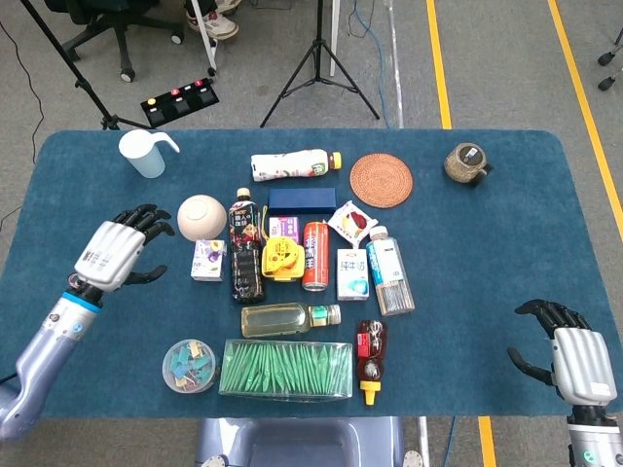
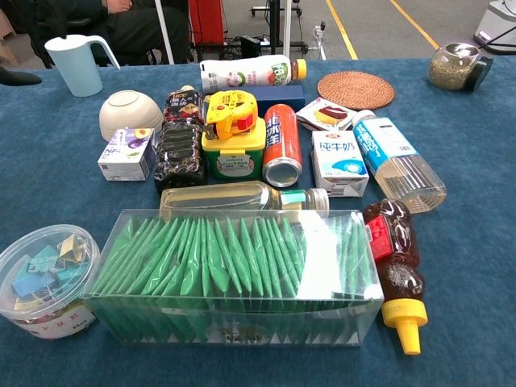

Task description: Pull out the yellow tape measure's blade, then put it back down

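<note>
Sitting on a yellow-lidded green tub point(image 2: 235, 156) in the middle of the cluster, the tape measure point(image 2: 231, 113) has a dark bottle point(image 2: 179, 139) close on one side and a red can point(image 2: 281, 145) close on the other, with a blue box point(image 1: 302, 201) just behind; in the head view it point(image 1: 280, 257) shows as a yellow block in the centre of the blue table point(image 1: 487, 253)

The left hand point(image 1: 115, 252) hovers over open cloth on the left side, fingers spread and holding nothing, its fingertips point(image 1: 156, 218) near the upturned bowl point(image 1: 201, 216) but apart from it. A small carton point(image 1: 208, 261) lies between that hand and the dark bottle. The white jug point(image 1: 146, 154) stands alone toward the far left corner. In the chest view only a dark fingertip at the left edge shows of this hand

The right hand point(image 1: 565, 355) sits near the front right corner, fingers apart and curved, empty, well apart from every object. A wide bare stretch of table lies between it and the clear bottle point(image 1: 389, 270)

Along the front edge sit the clip tub point(image 1: 189, 365), the long clear box of green packets point(image 1: 286, 369) and the honey bottle point(image 1: 370, 358). A lying clear bottle with yellowish liquid point(image 1: 288, 317) rests between that box and the tape measure. At the back, the round mat point(image 1: 381, 180) and glass jar point(image 1: 466, 162) have open cloth around them
</note>
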Available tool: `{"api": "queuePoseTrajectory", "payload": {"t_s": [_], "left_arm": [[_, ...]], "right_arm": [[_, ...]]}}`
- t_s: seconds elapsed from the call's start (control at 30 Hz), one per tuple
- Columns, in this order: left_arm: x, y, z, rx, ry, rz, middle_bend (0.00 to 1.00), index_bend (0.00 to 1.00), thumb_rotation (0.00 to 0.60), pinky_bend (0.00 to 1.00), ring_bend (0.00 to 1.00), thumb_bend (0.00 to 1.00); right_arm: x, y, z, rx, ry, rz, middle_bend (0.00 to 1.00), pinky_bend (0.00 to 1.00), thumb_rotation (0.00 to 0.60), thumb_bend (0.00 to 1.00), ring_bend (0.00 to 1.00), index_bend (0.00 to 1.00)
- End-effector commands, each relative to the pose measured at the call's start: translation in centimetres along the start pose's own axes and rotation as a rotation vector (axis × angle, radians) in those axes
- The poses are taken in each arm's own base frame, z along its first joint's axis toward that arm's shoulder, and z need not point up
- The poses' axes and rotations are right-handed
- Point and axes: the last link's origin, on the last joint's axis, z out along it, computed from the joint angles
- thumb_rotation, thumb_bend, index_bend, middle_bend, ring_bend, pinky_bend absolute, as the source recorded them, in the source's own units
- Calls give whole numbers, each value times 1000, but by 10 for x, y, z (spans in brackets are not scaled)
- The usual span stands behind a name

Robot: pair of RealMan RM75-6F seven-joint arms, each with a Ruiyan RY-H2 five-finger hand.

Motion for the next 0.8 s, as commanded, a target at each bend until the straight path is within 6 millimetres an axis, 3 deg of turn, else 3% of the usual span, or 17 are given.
{"api": "queuePoseTrajectory", "payload": {"t_s": [0.03,0.23,0.8], "left_arm": [[-3,13,22,-44,-25,18,182,204,600,246,105,198],[-9,31,52,-86,-51,34,97,116,600,229,37,188],[-37,81,102,-187,-90,108,59,85,600,181,0,180]], "right_arm": [[1,0,0,-5,3,-3,326,275,600,234,284,335],[2,0,0,-14,8,-7,326,276,600,233,284,335],[8,11,-8,-61,30,-11,326,276,600,234,284,335]]}}
